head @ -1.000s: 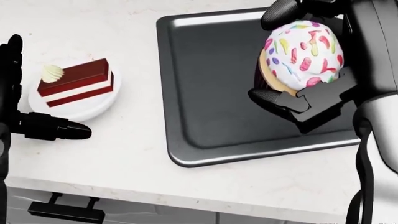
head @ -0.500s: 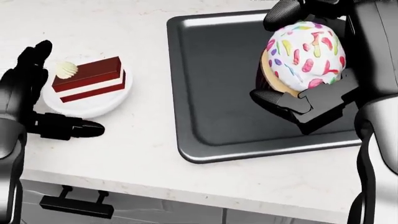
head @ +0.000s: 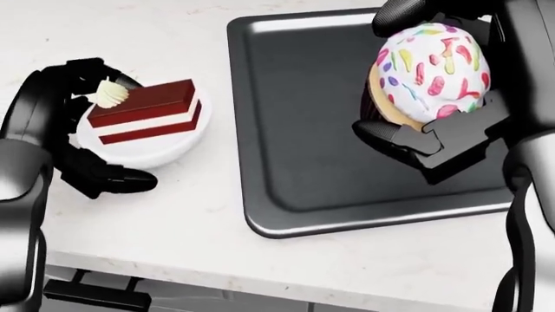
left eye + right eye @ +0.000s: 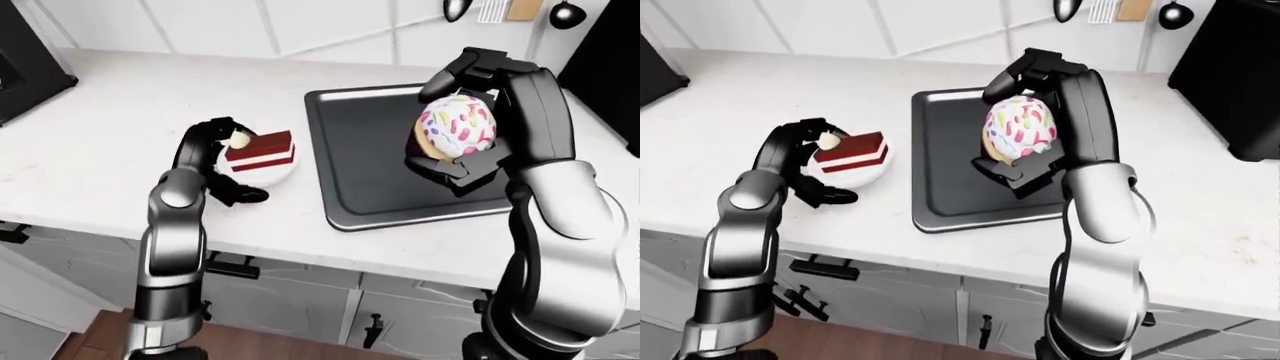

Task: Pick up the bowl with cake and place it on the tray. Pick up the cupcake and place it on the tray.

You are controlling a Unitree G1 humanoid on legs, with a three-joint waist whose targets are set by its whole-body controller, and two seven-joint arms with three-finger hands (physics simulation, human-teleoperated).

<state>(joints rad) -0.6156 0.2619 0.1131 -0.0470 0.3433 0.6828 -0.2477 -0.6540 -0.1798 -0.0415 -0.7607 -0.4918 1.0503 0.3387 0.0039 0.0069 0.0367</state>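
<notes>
White marble worktop [image 4: 110,127] under tiled wall [image 4: 250,22], grey drawers [image 4: 290,300] below. Right hand [image 3: 425,84] clamped on cupcake [image 3: 429,71] above dark tray [image 3: 304,117]. Left hand [image 3: 73,133] closed, fingers gripping bowl with cake [image 3: 143,120].

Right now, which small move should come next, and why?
Probably move the left hand right, to bring the bowl over the tray; the right hand grips the cupcake above the tray, seemingly not yet set down. The left hand grips the bowl and is already moving it that way.
</notes>
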